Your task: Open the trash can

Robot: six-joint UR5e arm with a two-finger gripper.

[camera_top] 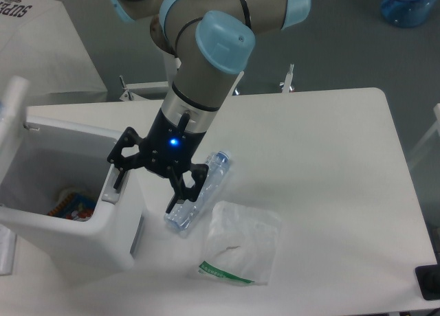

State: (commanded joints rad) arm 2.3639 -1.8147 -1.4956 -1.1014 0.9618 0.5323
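Note:
The white trash can (69, 242) stands at the table's left edge. Its lid (12, 110) stands raised at the far left, and the inside shows, with some colourful rubbish (69, 205) at the bottom. The grey push-button (111, 194) is on the right rim. My gripper (145, 192) is open and empty. It points down over the can's right rim, with one finger (118, 178) just above the button and the other finger (172, 203) outside the can by a bottle.
A clear crushed plastic bottle (204, 182) lies just right of the gripper. A clear plastic bag (240, 251) with a green strip lies in front of it. A white box (41, 48) is at the back left, a blue jug (412, 3) at the top right, and a black object (430, 281) at the table's right corner.

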